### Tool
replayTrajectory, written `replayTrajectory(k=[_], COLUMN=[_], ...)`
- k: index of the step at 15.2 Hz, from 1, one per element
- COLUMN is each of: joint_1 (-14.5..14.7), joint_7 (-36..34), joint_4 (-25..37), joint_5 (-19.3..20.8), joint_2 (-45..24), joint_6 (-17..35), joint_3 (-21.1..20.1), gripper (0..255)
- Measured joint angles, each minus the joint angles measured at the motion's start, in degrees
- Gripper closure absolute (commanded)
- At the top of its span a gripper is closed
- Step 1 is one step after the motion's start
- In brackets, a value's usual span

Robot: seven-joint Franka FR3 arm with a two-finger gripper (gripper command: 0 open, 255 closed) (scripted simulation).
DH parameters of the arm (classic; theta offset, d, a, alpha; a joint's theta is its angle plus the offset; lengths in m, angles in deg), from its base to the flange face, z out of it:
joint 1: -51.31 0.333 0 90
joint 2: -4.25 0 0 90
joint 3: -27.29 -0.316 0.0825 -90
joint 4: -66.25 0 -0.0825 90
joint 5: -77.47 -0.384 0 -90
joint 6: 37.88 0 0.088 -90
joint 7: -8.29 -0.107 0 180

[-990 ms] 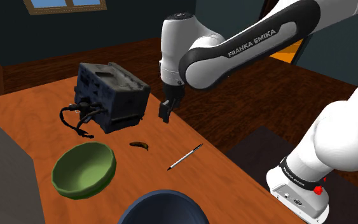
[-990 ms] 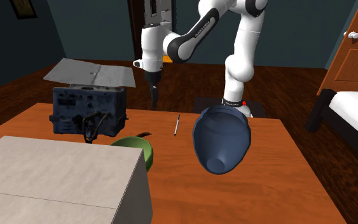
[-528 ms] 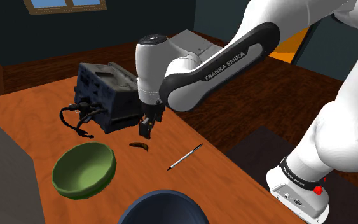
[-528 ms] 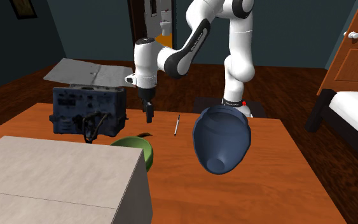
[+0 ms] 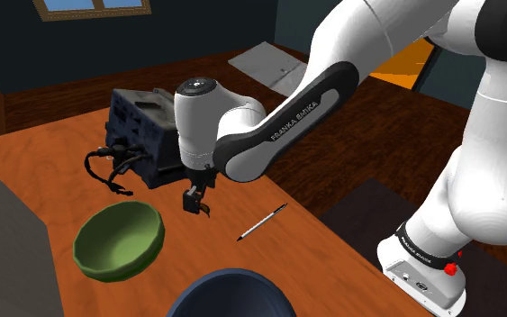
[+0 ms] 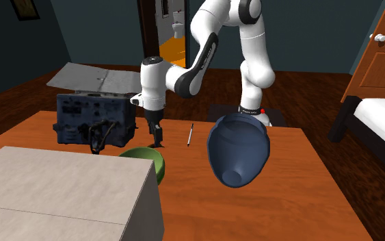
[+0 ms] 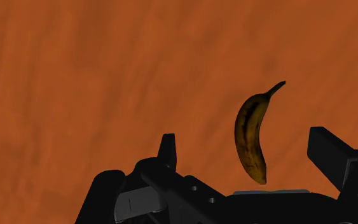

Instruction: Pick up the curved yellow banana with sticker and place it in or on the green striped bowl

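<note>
Over the last second the arm has swung down from beside the dark appliance [image 5: 157,135], and the jaws now hang low over the counter [image 5: 53,153], right above the banana [image 7: 252,139]. In the wrist view the jaws stand wide apart and hold nothing. The banana lies flat on the counter between them, closer to one finger, and neither finger touches it. It is dark yellow mottled with brown, and I can see no sticker on it.

The approach looks done. The final descent, the grasp, the lift and the carry to the bowl are all left.

In the shoulder view the green bowl [image 5: 119,236] sits at about 8 o'clock from the jaws. It is plain green and empty.

Counted, there is one banana, one green bowl and one dark appliance at 11 o'clock. There is also one pen [image 5: 262,221] near 4 o'clock and one dark blue vessel [image 6: 237,150].
</note>
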Motion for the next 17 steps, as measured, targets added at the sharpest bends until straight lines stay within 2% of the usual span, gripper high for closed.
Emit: replayTrajectory(k=[9,10,17], joint_1=[0.59,0.60,0.60], joint_7=[-1.10,-1.10,-1.11], joint_4=[0.06,0.06,0.06], joint_5=[1.57,1.58,1.58], joint_2=[-2.09,-2.10,-2.10], joint_6=[1.81,1.81,1.82], joint_3=[0.73,0.73,0.73], gripper=[0,255,255])
